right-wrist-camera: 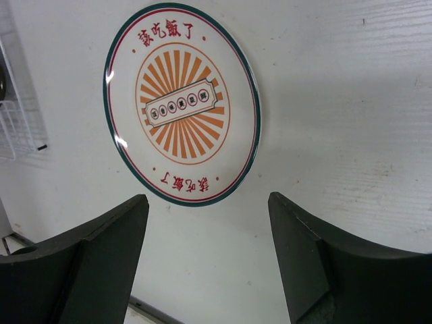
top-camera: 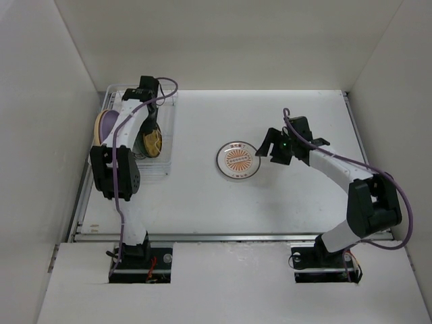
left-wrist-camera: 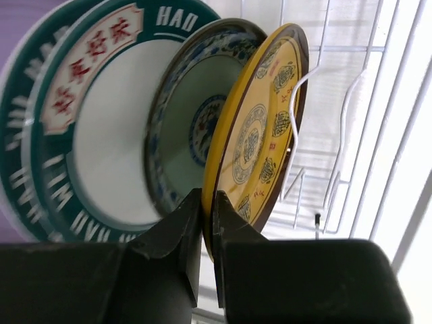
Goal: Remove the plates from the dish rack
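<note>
Left gripper [left-wrist-camera: 208,223] pinched shut on rim of yellow plate [left-wrist-camera: 260,128], upright at row's end in dish rack [left-wrist-camera: 351,135] (grasp step). Next likely: lift straight out, no tilt into neighbours. Right gripper [right-wrist-camera: 208,202] wide open, empty, over sunburst plate [right-wrist-camera: 181,101] lying flat, well right of rack

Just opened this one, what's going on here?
The left gripper is clamped on the rim of the mustard-yellow plate, which stands upright in the dish rack beside other plates. The sunburst plate lies flat on the table, with the right gripper open next to it, holding nothing.
</note>
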Controlling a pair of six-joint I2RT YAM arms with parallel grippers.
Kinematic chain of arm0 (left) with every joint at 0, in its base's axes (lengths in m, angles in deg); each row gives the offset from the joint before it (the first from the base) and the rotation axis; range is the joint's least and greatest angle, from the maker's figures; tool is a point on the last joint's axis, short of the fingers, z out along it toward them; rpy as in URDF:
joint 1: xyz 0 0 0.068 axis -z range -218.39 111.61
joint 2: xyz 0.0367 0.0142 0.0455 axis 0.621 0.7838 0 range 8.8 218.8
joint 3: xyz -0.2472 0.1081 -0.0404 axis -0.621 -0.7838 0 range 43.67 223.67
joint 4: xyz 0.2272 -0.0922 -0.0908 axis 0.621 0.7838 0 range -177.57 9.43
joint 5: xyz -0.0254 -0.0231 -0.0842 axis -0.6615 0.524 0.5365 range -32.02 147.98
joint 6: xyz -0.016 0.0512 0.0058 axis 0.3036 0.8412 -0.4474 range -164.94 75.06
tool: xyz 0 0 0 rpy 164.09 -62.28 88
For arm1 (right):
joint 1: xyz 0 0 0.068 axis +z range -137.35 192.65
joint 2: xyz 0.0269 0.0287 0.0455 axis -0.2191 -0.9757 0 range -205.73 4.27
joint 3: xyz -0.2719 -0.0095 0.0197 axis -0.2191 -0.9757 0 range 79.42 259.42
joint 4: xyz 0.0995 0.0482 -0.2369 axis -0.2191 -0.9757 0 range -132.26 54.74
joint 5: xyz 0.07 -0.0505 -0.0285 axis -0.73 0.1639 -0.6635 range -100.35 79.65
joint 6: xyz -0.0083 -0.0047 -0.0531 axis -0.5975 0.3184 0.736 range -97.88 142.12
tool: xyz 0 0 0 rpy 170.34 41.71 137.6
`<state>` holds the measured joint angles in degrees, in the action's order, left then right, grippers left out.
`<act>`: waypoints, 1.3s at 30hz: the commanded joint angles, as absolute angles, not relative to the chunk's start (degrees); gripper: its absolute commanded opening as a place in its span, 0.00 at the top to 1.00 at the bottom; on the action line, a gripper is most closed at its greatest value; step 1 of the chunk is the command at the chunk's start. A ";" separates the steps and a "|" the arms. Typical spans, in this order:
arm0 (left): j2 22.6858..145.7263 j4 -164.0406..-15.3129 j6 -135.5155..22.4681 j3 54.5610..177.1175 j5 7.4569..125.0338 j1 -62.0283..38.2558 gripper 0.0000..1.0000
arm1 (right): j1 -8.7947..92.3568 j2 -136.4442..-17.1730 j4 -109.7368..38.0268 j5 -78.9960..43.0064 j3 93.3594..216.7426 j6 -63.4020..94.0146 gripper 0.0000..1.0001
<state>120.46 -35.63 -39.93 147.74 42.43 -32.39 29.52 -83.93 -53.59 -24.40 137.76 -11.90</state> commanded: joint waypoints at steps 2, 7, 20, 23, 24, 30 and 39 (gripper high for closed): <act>110.76 -31.59 -39.41 153.96 41.98 -32.76 1.00 | 29.62 -80.11 -54.51 -26.95 140.50 -9.44 0.22; 104.36 -31.06 -38.00 156.52 49.71 -32.23 1.00 | 29.62 -78.70 -54.51 -34.59 143.57 -5.23 0.21; 99.77 -18.85 -28.08 149.60 94.24 -31.71 1.00 | 43.67 -75.80 -46.27 -41.64 148.32 -2.40 0.00; 101.08 -12.53 -21.84 149.58 103.41 -28.02 1.00 | 45.61 -77.02 -44.84 -43.56 150.50 -2.40 0.00; 101.09 -11.91 -21.05 149.58 104.12 -26.97 1.00 | 46.14 -78.94 -44.14 -43.58 151.22 -3.10 0.01; 99.68 -12.95 -20.52 147.82 102.11 -22.31 1.00 | 47.20 -84.05 -41.07 -45.84 151.94 -6.26 0.12; 99.68 -13.39 -22.44 148.35 99.05 -21.25 0.92 | 48.25 -85.21 -36.67 -46.57 150.09 -9.52 1.00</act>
